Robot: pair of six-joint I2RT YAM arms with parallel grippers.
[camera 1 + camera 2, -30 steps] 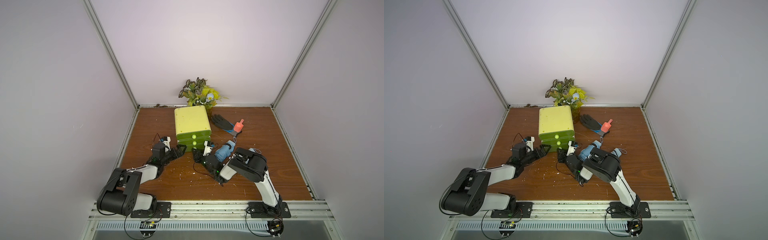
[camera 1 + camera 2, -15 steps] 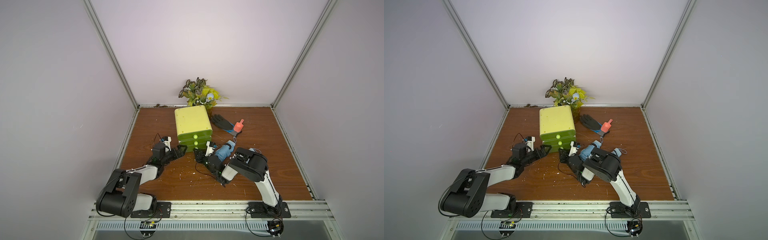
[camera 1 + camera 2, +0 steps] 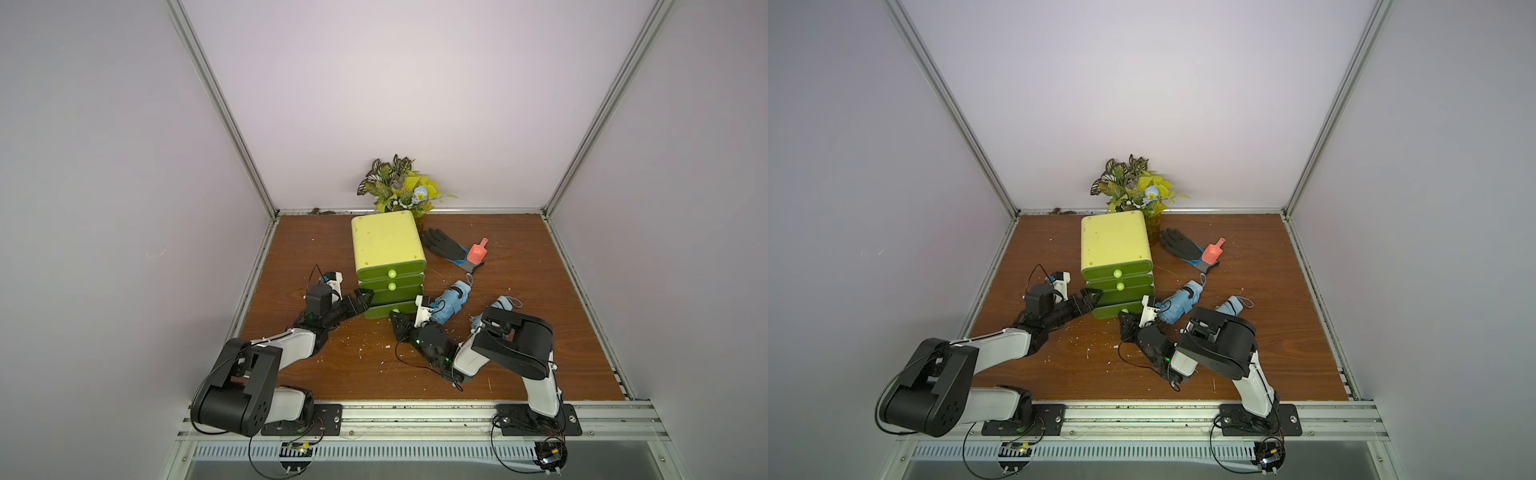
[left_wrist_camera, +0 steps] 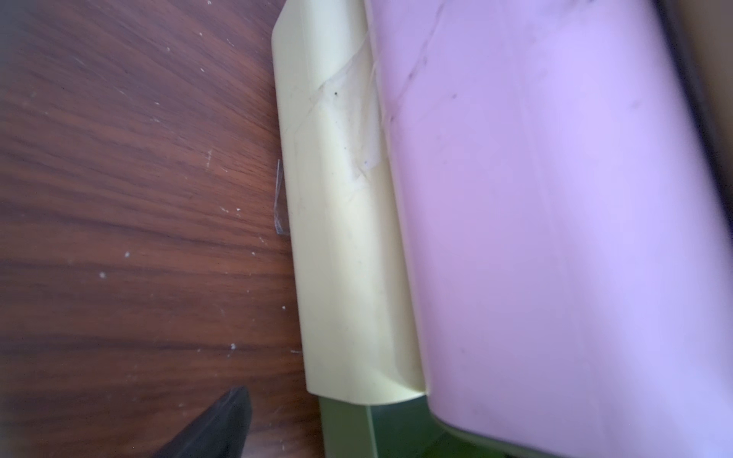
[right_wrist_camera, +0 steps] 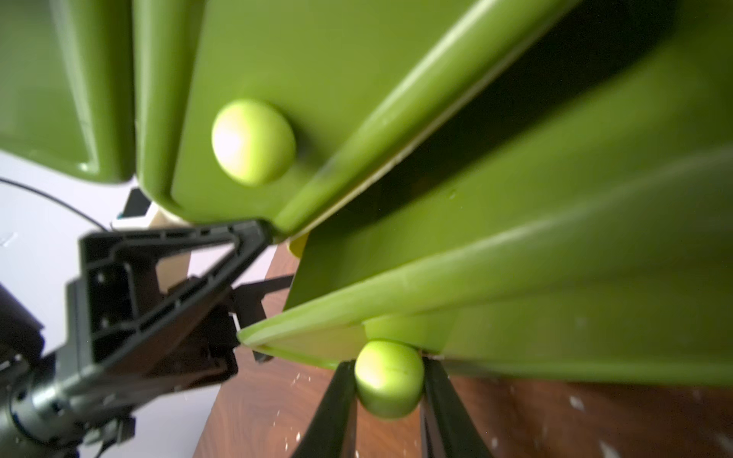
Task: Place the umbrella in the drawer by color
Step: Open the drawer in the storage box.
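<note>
1. As the right pincer (image 5: 388, 396) nips the round knob (image 5: 386, 374) of the bottom drawer (image 3: 386, 311), one black finger pressed to each side of the ball, the green three-drawer cabinet (image 3: 386, 245) stands at the centre of the frame in both top views. The grip looks like the start of a pull. A dark gap above that drawer's front suggests it may already be out a little.
2. The left pincer (image 3: 360, 301), spread wide and holding nothing, sits at the cabinet's lower left corner. It is probably there to brace the light plastic unit against sliding when the drawer is drawn.
3. The umbrella (image 3: 451, 301) lies on the tabletop (image 3: 540, 332) just right of the lowest drawer, right of centre in the frame. It is close beside the right arm's wrist and gripped by neither arm.
4. It is a folded compact in pale blue, its soft fabric creased, with a dark band round the middle and a thin cord at the far end. A second pale-blue roll (image 3: 505, 302), seemingly another folded umbrella, lies further right, half hidden by the right arm.
5. Every drawer front on view is green, so which one answers to blue cannot be told. A black glove (image 3: 444, 245), a coral scoop (image 3: 478, 251) and a plant (image 3: 399, 187) sit toward the back of the tabletop, well apart from the pincers.
</note>
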